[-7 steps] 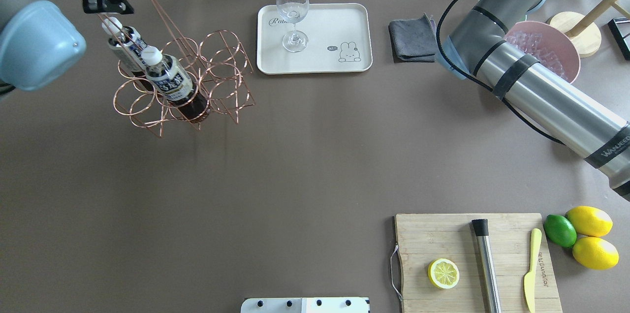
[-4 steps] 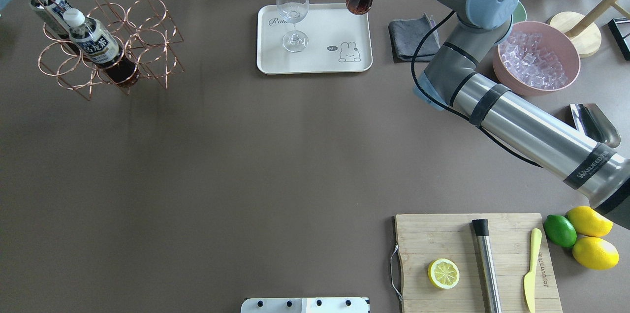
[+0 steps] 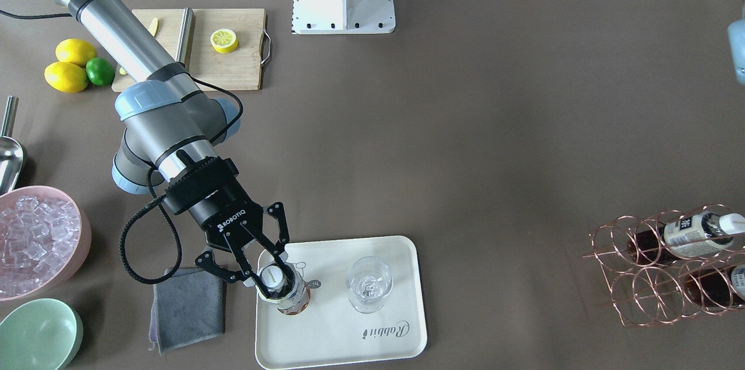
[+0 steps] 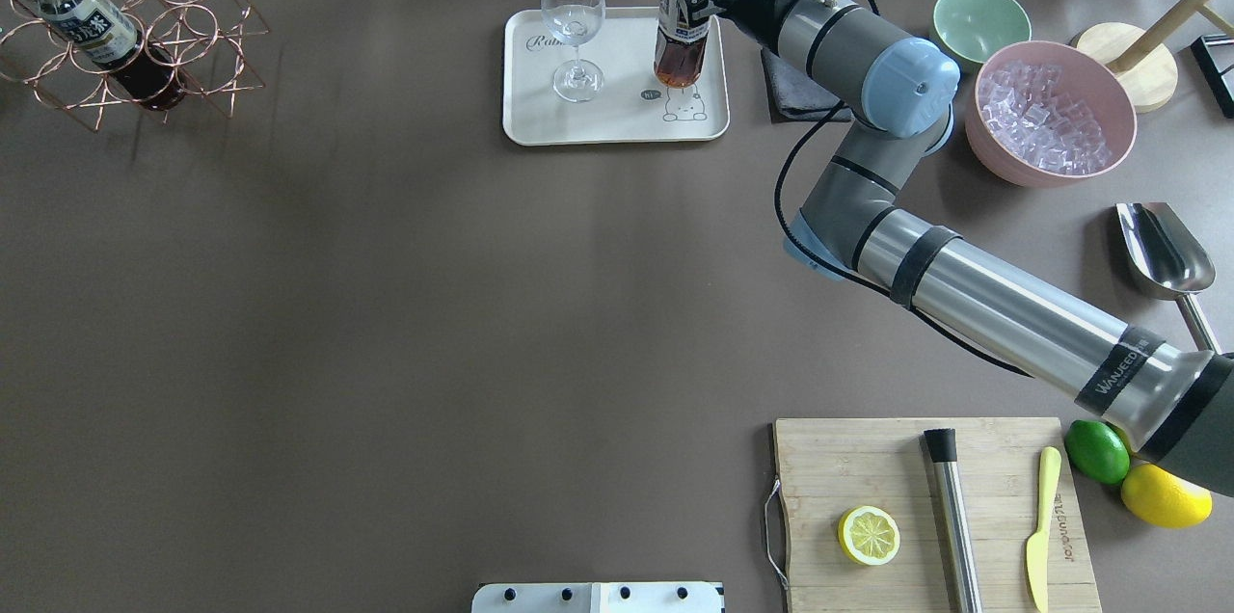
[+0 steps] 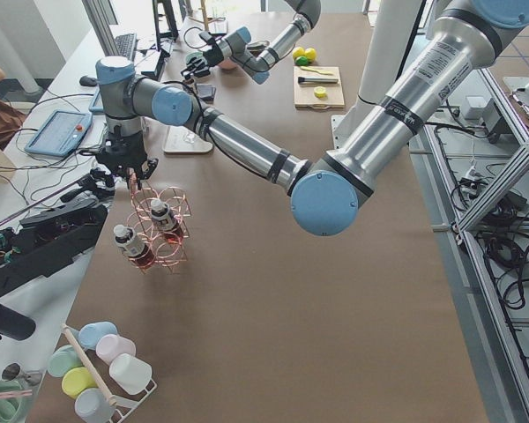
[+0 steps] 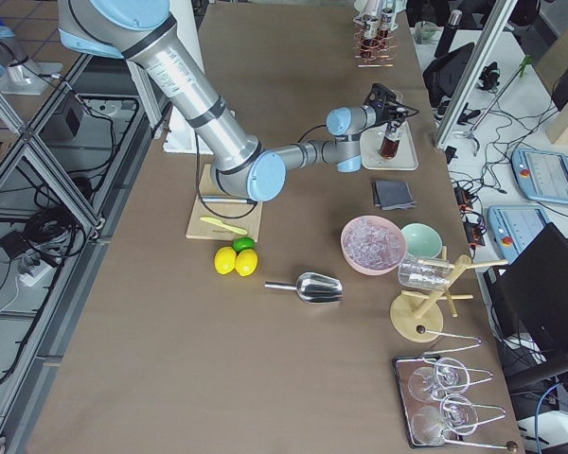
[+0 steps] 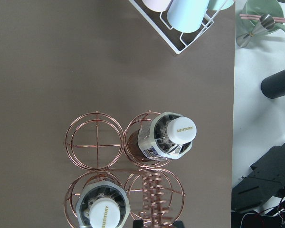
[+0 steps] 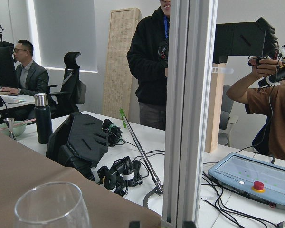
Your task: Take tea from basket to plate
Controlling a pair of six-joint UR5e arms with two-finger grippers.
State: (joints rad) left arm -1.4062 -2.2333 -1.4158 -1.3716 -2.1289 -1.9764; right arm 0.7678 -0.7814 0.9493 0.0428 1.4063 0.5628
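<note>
Tea: upright on or just over plate, in the half with the bear drawing; cannot tell if the bottom touches.
Right gripper: reaches in from the cloth side, fingers pinching tea just under the white cap.
Left gripper: up at the top of the basket handle; cannot tell if fingers are spread or pressed together.
Plate edges: tea close to the short edge by cloth, inside the rim; cloth just beside that edge, partly under the right arm.
Glass: upright in the plate's other half, by the "Rabbit" word, apart from tea with a gap between.
Basket: by the table's far edge, left of the plate, well apart from plate; holds two more bottles in rings set corner to corner.
Room: wide stretch of brown table between plate and basket, and on the near side of plate.
Right side: green bowl and pink bowl of ice past the cloth, near the right arm's blue joint.
</note>
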